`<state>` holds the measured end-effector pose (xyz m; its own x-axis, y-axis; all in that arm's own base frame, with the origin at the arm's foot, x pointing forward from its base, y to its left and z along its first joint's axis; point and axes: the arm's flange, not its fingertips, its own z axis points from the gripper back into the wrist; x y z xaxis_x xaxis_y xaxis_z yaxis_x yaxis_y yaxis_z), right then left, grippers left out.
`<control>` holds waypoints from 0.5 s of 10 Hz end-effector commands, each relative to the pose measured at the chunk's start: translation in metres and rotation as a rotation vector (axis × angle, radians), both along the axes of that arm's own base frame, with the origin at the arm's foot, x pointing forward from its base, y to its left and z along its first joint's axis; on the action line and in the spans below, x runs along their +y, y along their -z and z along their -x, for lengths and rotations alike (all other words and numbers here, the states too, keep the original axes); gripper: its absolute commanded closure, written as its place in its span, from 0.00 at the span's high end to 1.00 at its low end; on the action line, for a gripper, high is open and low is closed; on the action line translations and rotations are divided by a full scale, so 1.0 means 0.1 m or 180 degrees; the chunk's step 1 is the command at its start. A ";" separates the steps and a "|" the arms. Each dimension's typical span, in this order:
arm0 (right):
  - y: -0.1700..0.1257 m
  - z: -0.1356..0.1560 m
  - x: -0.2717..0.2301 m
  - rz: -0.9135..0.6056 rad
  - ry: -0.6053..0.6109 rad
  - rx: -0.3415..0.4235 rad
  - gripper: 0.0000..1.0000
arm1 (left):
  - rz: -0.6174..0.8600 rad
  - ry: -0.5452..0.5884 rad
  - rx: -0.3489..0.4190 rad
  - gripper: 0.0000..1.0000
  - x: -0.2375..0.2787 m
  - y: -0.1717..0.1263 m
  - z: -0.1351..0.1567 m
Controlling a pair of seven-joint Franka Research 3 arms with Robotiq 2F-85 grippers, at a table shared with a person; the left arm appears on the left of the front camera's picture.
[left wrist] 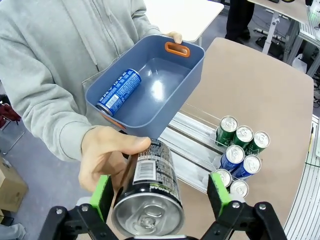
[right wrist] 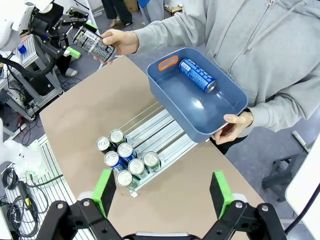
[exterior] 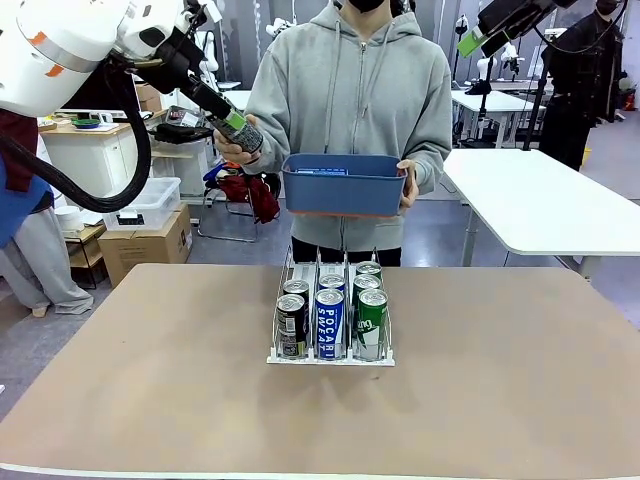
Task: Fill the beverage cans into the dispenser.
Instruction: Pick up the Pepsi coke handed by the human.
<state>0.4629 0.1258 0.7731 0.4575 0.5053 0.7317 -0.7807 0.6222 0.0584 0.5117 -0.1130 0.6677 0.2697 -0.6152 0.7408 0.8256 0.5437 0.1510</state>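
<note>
Presenting a black can (left wrist: 150, 170) top-end first, the person's hand (left wrist: 107, 155) holds it up behind and above the dispenser (right wrist: 160, 132), between the green pads (left wrist: 102, 192) of the left gripper (left wrist: 160, 196). That gripper is spread to its full width. One pad sits close to the can's side and the other stands clear of it, so the hand alone carries the can.

A full can is likely to be fairly heavy, with a thin, smooth wall that dents under a hard squeeze and may slip if gripped lightly. The sensible hold is across the middle of the body, pads square on opposite sides, away from the rims.

The right gripper (right wrist: 162, 189) hangs high off to the right of the dispenser, fingers wide apart and empty.

Seven cans stand at the dispenser's front end: two black in one outer lane, two blue in the middle and three green in the other outer lane. The rear of every lane is bare. The blue bin (left wrist: 192, 60), held in the person's other hand just behind the dispenser, contains a single blue can (left wrist: 119, 91) lying on its side.
</note>
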 end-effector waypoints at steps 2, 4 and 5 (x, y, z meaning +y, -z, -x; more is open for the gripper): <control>0.03 0.02 -0.01 -0.0026 -0.0011 0.0008 1.00 | 0.0000 0.0000 0.0000 0.40 0.00 0.00 0.00; 0.03 0.02 -0.01 -0.0026 -0.0011 0.0008 1.00 | 0.0025 -0.0003 0.0003 0.00 0.02 0.00 -0.02; 0.03 0.02 -0.01 -0.0026 -0.0011 0.0008 1.00 | 0.0012 -0.0012 0.0002 0.35 0.02 0.00 -0.03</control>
<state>0.4629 0.1258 0.7731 0.4575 0.5053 0.7317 -0.7807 0.6222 0.0584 0.5120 -0.1118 0.6677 0.2713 -0.6150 0.7404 0.8240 0.5459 0.1515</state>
